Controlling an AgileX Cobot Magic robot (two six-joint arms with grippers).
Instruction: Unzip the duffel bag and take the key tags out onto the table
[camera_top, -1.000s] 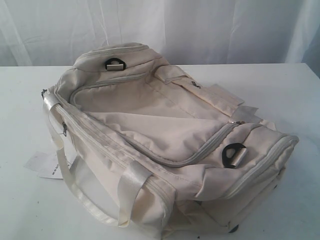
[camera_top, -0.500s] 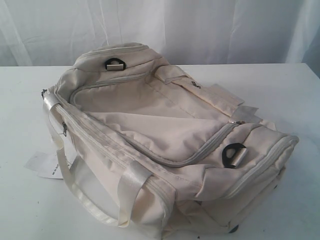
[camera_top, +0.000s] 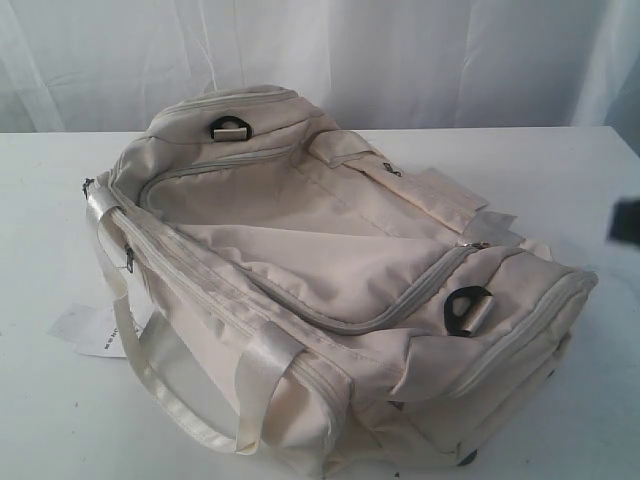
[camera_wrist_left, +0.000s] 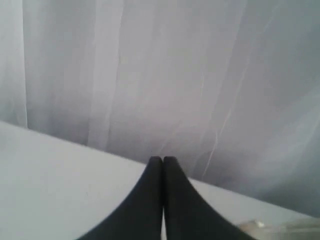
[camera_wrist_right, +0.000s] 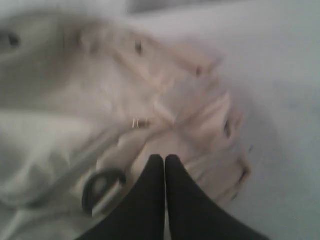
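Duffel bag lies top up across the middle of the table, one end toward the curtain, the other toward us. It sits exactly as it did a second ago.

The grey zipper around the top flap looks closed; its pull is near the closer black D-ring clip. A paper tag lies on the table, touching the left side of the bag.

One change: a dark blur now shows at the right edge of the exterior view, over the table and apart from the bag. It was not there half a second ago. We cannot tell which part of the arm it is.

Right gripper: fingers pressed together, empty, off to the right of the bag, pointing toward its near end. That view is smeared.

Left gripper: fingers together, empty, over bare table facing the curtain.
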